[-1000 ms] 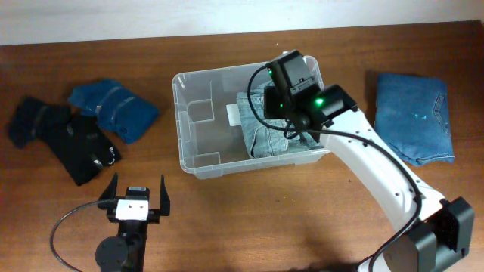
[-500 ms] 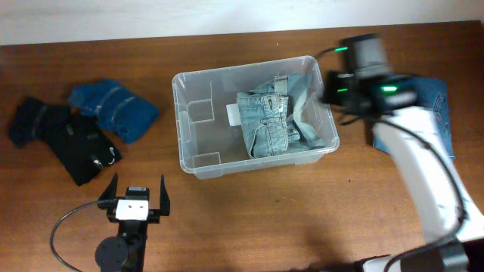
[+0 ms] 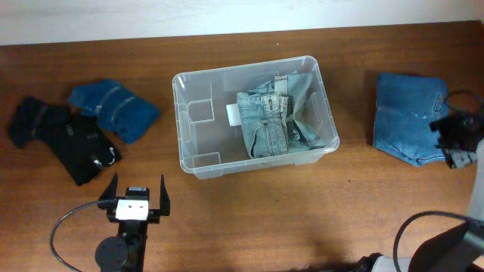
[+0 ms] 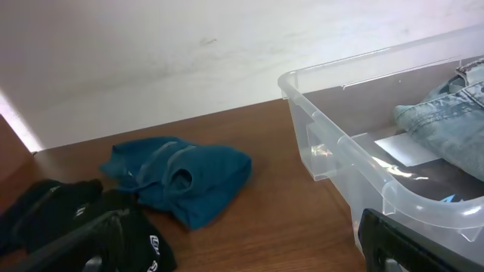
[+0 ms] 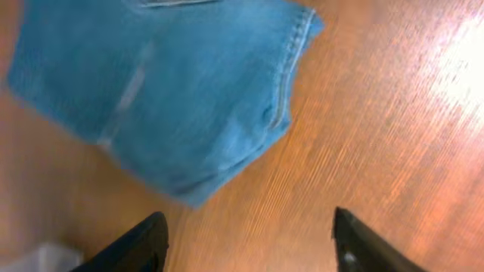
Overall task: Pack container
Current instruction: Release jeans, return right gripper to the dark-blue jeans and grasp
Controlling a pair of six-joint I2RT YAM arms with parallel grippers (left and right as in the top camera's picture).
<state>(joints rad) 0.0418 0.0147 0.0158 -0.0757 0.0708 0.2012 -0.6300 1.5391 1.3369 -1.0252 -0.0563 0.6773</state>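
container (image 3: 177, 113) at mid-table holds one pale denim garment (image 3: 272, 125); step judged as fetching the next item: right gripper (image 5: 249, 234), jaws apart and empty, hangs at the edge of the folded blue jeans (image 5: 159, 91), next needing descent and closure on the fold; left gripper (image 3: 136, 189) wide open, empty.

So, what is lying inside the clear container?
One folded pair of light-blue jeans fills the right half of the container. A white label shows on the bottom beside it, and the left half looks bare. Whatever lies under the jeans is covered.
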